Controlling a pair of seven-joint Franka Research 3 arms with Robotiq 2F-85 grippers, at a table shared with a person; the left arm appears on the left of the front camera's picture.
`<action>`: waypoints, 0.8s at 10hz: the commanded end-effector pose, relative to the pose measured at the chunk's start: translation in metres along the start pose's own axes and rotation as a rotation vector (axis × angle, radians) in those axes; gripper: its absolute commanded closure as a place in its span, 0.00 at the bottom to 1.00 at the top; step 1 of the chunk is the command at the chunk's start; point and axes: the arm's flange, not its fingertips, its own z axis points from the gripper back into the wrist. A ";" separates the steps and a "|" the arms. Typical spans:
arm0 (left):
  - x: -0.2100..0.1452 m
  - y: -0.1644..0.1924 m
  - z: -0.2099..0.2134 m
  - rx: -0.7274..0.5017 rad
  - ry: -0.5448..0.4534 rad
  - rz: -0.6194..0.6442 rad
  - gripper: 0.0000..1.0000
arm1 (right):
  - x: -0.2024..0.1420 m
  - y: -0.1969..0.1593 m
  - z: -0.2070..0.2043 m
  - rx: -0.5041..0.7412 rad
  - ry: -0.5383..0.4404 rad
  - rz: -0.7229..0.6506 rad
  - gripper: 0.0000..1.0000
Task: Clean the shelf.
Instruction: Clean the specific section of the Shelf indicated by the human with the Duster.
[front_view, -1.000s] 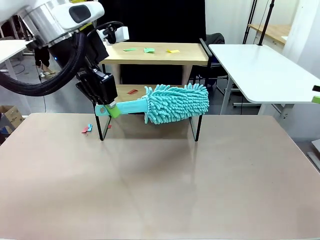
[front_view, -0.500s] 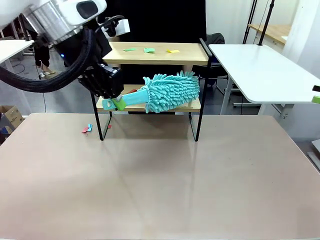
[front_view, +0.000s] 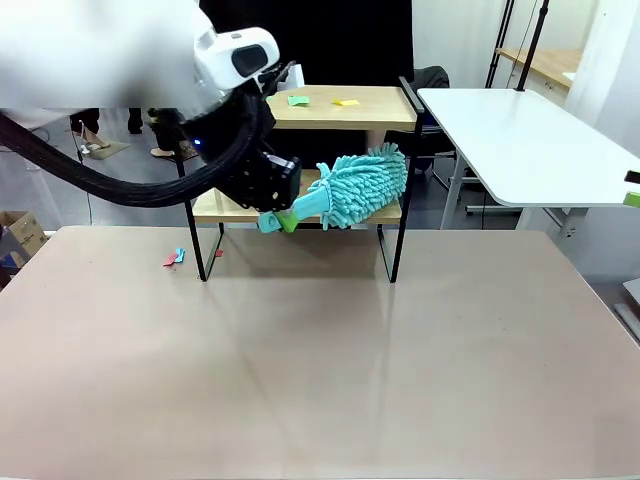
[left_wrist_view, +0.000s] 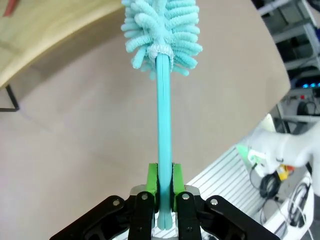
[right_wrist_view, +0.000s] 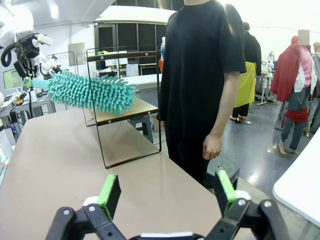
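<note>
We've got left pincer (front_view: 283, 220) clamped on handle of teal duster (front_view: 355, 188), upper centre of frame. Shelf (front_view: 392, 245) stands at far edge of counter (front_view: 320, 370). Duster head sits over right half of lower board, long axis slanting up-right away from pincer; contact with board, we can't tell. Left arm is the near one. Right pincer (right_wrist_view: 168, 191) gapes empty, well apart. Green and yellow scraps (front_view: 298, 100) on top board, red and blue scraps (front_view: 175, 257) on counter near left leg. Counter smooth, somewhat glossy. Person (right_wrist_view: 205, 75) stands near shelf's end.
</note>
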 end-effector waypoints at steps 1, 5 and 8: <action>0.007 -0.013 -0.004 0.078 -0.055 0.064 0.86 | 0.007 0.003 -0.003 -0.004 0.032 -0.011 0.00; 0.022 -0.026 -0.016 0.126 -0.066 0.148 0.86 | 0.007 0.003 -0.003 -0.004 0.032 -0.011 0.00; 0.043 -0.037 -0.029 0.187 -0.074 0.200 0.86 | 0.007 0.003 -0.003 -0.004 0.032 -0.011 0.00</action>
